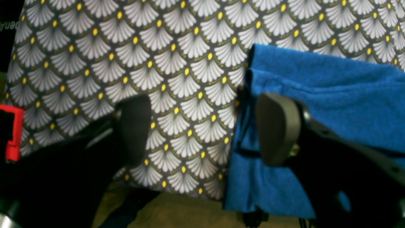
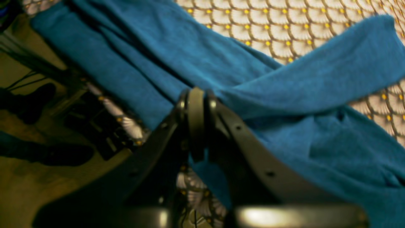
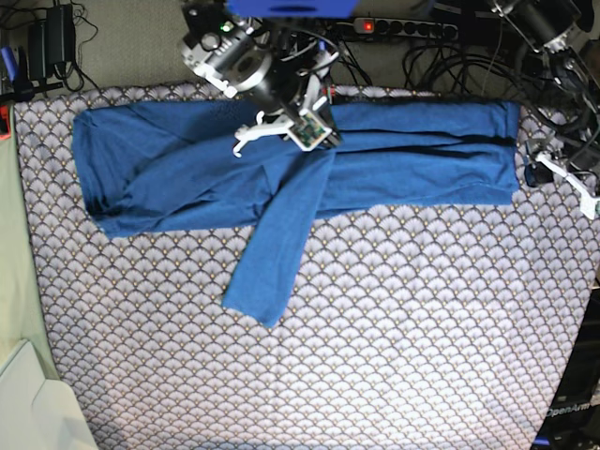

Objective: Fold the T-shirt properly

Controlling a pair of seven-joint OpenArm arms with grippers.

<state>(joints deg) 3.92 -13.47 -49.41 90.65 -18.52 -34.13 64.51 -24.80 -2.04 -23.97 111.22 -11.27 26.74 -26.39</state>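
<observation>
Right gripper (image 2: 196, 126) pinches T-shirt (image 3: 394, 155); left gripper (image 1: 205, 126) gapes beside it.

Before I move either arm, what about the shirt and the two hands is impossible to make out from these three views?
- Base view: the right hand grips the T-shirt, but the arm hides the cloth beneath, so collar and fold layers are unseen.
- Right wrist view: blurred; how much fabric sits between the closed fingers is unclear.
- Left wrist view: the open left hand straddles the shirt's edge; one finger covers cloth, and contact is unclear.
- Base view: left hand partly cut by the frame edge.
</observation>
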